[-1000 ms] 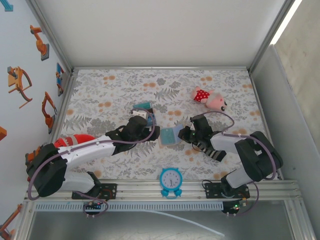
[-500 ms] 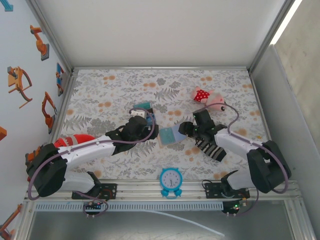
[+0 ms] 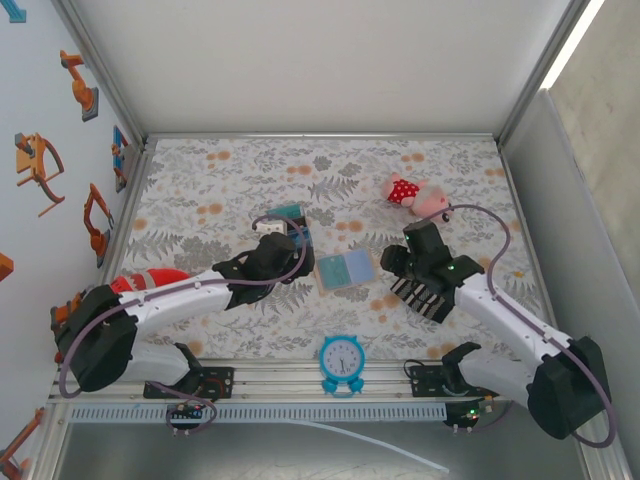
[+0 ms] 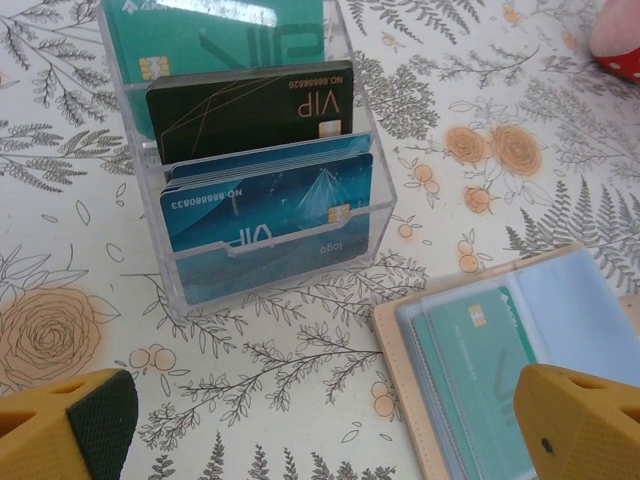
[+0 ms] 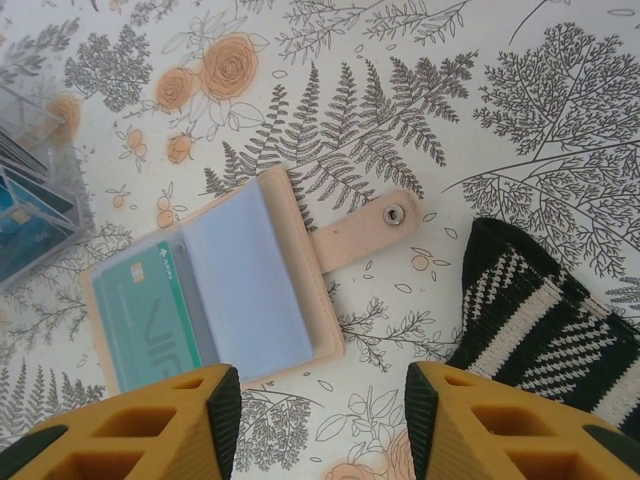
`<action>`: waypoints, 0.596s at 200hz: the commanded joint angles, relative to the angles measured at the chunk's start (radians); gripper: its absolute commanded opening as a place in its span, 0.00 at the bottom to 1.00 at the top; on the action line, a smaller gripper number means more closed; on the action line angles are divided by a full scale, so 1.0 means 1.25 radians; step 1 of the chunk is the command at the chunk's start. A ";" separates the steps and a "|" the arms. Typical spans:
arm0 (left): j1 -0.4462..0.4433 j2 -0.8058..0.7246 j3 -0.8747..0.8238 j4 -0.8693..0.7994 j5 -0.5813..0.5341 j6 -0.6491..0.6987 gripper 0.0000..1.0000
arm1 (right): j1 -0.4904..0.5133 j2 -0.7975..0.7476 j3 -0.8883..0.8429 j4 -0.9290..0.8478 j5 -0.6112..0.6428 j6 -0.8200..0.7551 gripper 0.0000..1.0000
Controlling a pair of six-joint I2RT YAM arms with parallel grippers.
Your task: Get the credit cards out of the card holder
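The tan card holder (image 3: 345, 270) lies open and flat on the floral cloth, between my two grippers. Its pale blue inside (image 5: 245, 280) faces up, with a teal credit card (image 5: 145, 315) in a clear sleeve and the snap strap (image 5: 365, 228) off to the right. The same teal card (image 4: 475, 360) sits in the holder (image 4: 400, 345) in the left wrist view. My left gripper (image 3: 293, 240) (image 4: 325, 440) is open just left of the holder. My right gripper (image 3: 393, 262) (image 5: 320, 420) is open at the holder's right side, touching nothing.
A clear acrylic stand (image 4: 255, 150) (image 3: 287, 213) with several teal, black and blue cards is ahead of the left gripper. A black-and-white striped sock (image 5: 560, 320) (image 3: 425, 297) lies under the right arm. A pink plush toy (image 3: 420, 198) sits behind it, a blue clock (image 3: 342, 358) at the front edge.
The right arm has swung out to the right and its gripper has drawn back from the card holder, which now lies open. The left arm has barely moved.
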 commanded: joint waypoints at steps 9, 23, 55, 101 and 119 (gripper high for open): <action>0.011 0.026 0.001 -0.040 -0.021 -0.044 0.97 | 0.021 -0.037 0.026 -0.016 0.007 -0.015 0.46; 0.015 0.033 0.002 -0.045 -0.021 -0.049 0.97 | 0.038 -0.033 0.031 -0.001 -0.004 -0.018 0.46; 0.017 0.048 0.000 -0.044 -0.024 -0.059 0.97 | 0.090 0.022 0.049 0.040 -0.021 -0.022 0.47; 0.024 0.068 -0.010 -0.030 -0.012 -0.071 0.97 | 0.135 0.147 0.104 0.074 -0.062 -0.038 0.47; 0.026 0.078 -0.021 -0.014 -0.004 -0.074 0.97 | 0.135 0.191 0.112 0.105 -0.101 -0.039 0.46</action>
